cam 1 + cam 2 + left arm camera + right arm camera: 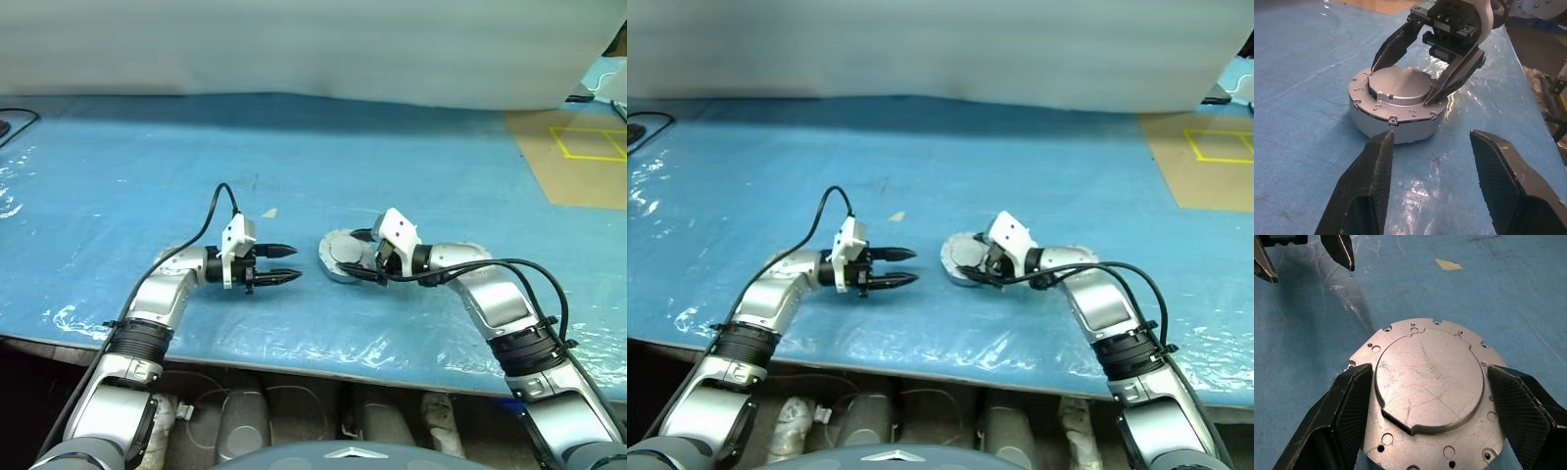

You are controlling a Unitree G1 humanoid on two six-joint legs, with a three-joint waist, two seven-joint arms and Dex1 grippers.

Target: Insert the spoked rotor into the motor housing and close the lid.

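Observation:
The motor housing (336,260) stands on the blue table, a short silver-grey cylinder (1396,129). The lid (1430,377) lies flat on top of it, a raised disc inside a flange with screw holes. My right gripper (368,257) is open over the lid, its fingers (1349,401) standing on either side of the raised disc. A short way to the housing's left, my left gripper (296,262) points at it, open and empty. The spoked rotor is out of view.
A small tan scrap (268,212) lies on the table behind the left gripper. A brown table patch with yellow tape (588,147) sits at the far right. A black cable (18,119) curls at the far left. The table's front edge (294,351) runs close below both arms.

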